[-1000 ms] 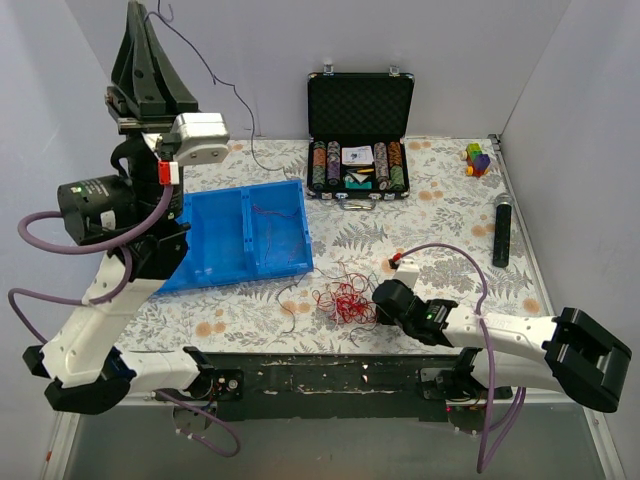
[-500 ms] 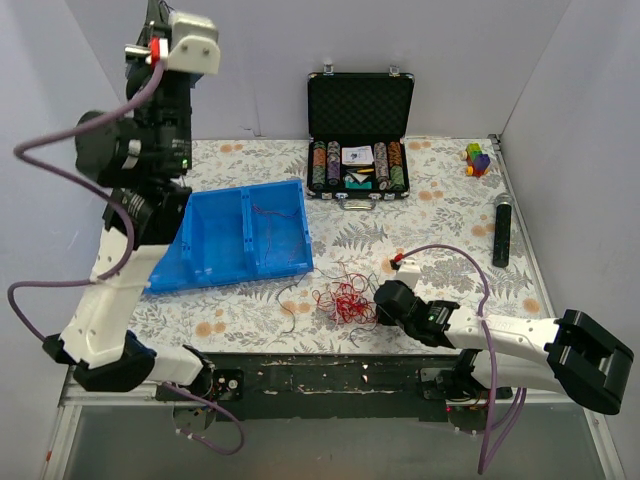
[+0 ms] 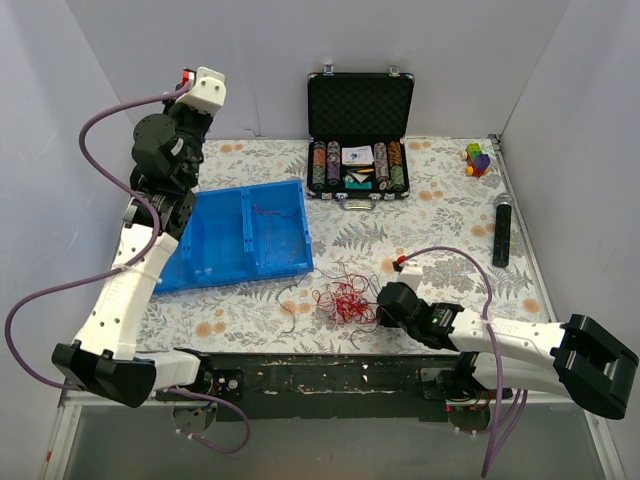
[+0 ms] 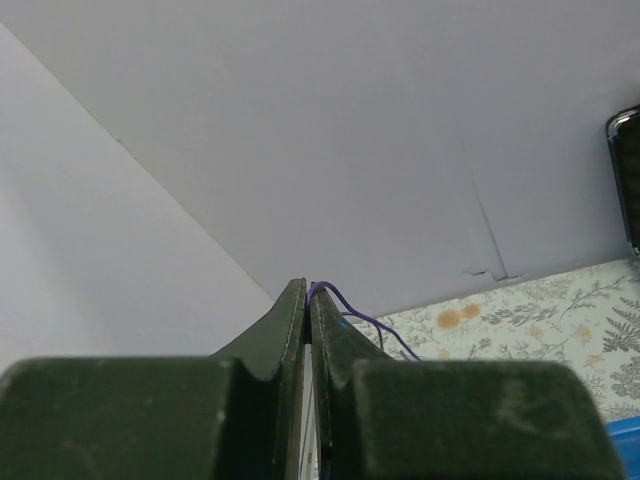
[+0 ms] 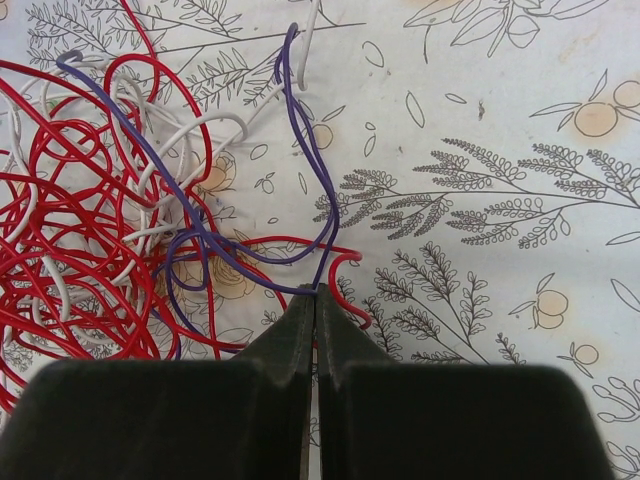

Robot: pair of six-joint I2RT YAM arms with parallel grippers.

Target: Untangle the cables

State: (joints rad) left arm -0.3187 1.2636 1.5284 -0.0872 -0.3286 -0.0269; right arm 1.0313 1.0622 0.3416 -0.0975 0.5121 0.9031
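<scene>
A tangle of thin red, white and dark purple cables lies on the floral cloth near the front edge. In the right wrist view the tangle fills the left side. My right gripper rests at the tangle's right edge. Its jaws are shut on a dark purple cable, and a red loop lies against them. My left gripper is raised at the back left, facing the back wall. It is shut on a thin purple cable that trails down towards the table.
A blue three-compartment bin sits left of centre, with a thin red wire in its right half. An open black poker-chip case stands at the back. Coloured blocks and a black cylinder lie at the right.
My left arm has swung from high at the left to a lower pose towards the back wall, still pinching the purple cable. My right gripper has barely moved.
</scene>
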